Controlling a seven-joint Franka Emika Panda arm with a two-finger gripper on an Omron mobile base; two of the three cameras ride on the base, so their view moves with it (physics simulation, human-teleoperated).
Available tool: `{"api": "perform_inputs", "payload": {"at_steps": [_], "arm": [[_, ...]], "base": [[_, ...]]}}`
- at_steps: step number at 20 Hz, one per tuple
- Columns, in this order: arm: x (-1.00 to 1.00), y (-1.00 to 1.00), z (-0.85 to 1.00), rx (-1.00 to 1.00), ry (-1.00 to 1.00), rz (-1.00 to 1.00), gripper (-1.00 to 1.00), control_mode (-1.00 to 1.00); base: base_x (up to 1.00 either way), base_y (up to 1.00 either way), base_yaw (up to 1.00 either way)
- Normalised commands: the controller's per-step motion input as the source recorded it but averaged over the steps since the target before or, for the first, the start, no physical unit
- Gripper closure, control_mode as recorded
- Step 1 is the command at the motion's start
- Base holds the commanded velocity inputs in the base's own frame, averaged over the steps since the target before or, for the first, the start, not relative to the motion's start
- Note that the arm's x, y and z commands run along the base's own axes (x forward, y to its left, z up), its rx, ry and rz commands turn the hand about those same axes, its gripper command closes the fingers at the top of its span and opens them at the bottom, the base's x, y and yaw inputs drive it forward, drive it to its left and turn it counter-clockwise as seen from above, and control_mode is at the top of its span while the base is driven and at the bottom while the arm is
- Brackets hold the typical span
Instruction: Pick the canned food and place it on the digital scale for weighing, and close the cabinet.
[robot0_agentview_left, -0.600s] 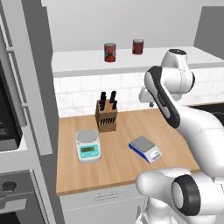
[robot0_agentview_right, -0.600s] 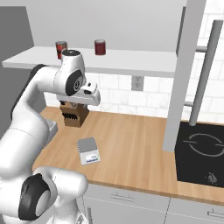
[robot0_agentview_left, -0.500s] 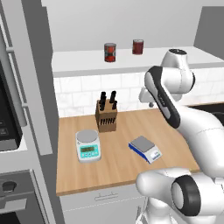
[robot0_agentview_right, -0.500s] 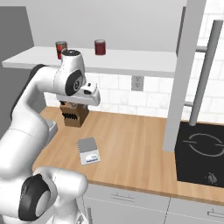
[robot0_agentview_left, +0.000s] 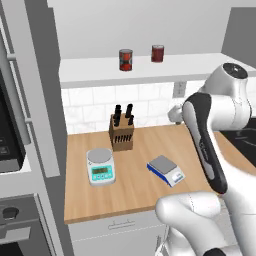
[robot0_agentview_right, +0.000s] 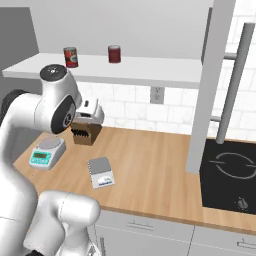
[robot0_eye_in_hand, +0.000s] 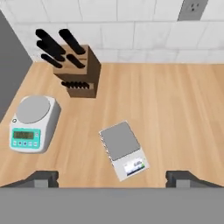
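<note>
The tabletop (robot0_eye_in_hand: 175, 113) lies bare right of the digital scale (robot0_eye_in_hand: 121, 146). To its left stand a round-pan scale (robot0_eye_in_hand: 31, 117) and a knife block (robot0_eye_in_hand: 74, 70). On the shelf (robot0_agentview_left: 150, 70), the canned food (robot0_agentview_left: 125, 59) and a darker can (robot0_agentview_left: 157, 53) stand apart, open above.

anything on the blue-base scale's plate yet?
No. The digital scale's grey plate is bare. The canned food stands on the shelf, beside a darker can. Nothing covers the plate.
</note>
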Motion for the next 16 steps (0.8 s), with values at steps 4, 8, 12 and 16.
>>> {"api": "perform_inputs", "payload": {"at_steps": [4,8,12,16], "arm": [[-0.49,0.23,0.97,0.0,-0.48,0.08,-1.0,-1.0],[-0.36,0.15,1.0,0.0,-0.38,0.11,-1.0,-1.0],[-0.31,0.1,0.95,0.0,-0.31,0.08,-1.0,-1.0],[0.01,0.35,0.81,0.0,-0.18,0.07,-1.0,-1.0]], "base": [[0.0,0.0,0.0],[0.0,0.0,0.0],[0.0,0.0,0.0],[0.0,0.0,0.0]]}}
